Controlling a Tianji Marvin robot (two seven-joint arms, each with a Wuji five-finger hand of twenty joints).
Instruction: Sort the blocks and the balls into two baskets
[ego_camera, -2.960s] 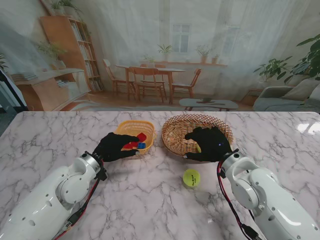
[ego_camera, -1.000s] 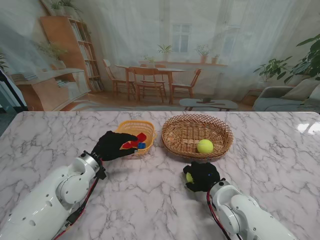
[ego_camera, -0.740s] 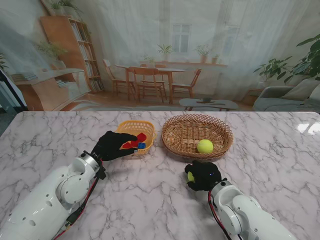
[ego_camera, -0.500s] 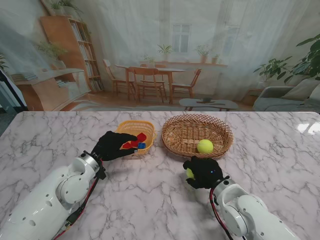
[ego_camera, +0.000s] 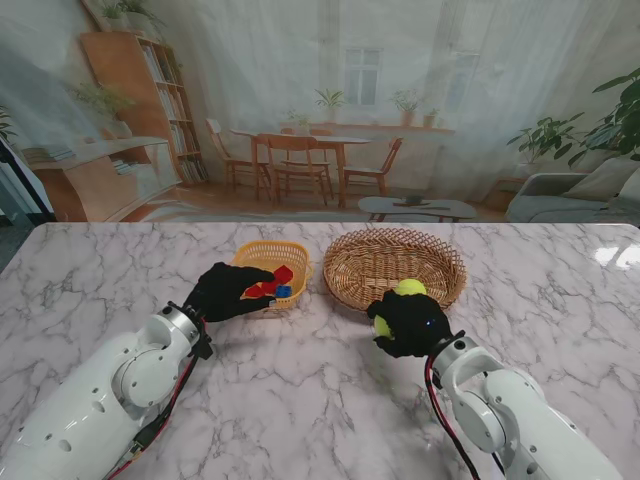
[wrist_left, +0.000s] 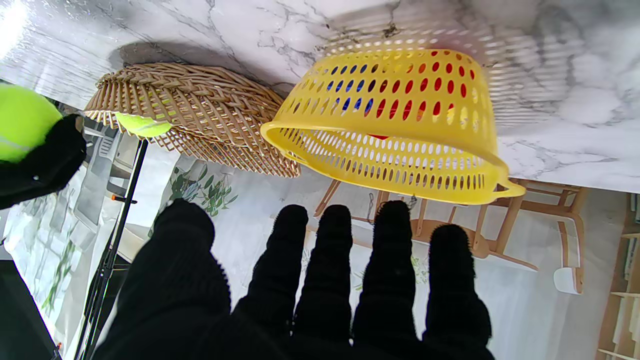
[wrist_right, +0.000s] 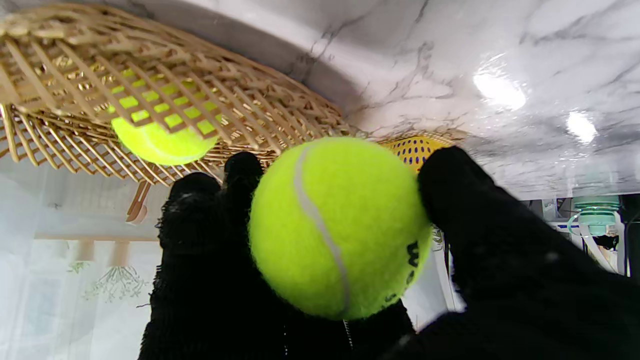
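Observation:
My right hand (ego_camera: 410, 322) is shut on a yellow-green tennis ball (ego_camera: 382, 326), held just off the near rim of the wicker basket (ego_camera: 360, 262). In the right wrist view the held ball (wrist_right: 340, 227) sits between thumb and fingers. A second tennis ball (ego_camera: 409, 287) lies in the wicker basket, partly hidden by my hand; it shows through the weave (wrist_right: 160, 140). My left hand (ego_camera: 228, 291) hangs open over the rim of the small yellow plastic basket (ego_camera: 272, 252), fingers spread and holding nothing (wrist_left: 325, 280). A red block (ego_camera: 281, 274) and a blue block (ego_camera: 283, 291) lie in the yellow basket (wrist_left: 395, 125).
The two baskets stand side by side at the middle of the marble table (ego_camera: 300, 400), the yellow one to the left. The wicker basket (wrist_left: 195, 115) also shows in the left wrist view.
My right hand has closed on the ball lying on the table, lifted it, and carried it away from me toward the wicker basket's near rim. The left hand has stayed still.

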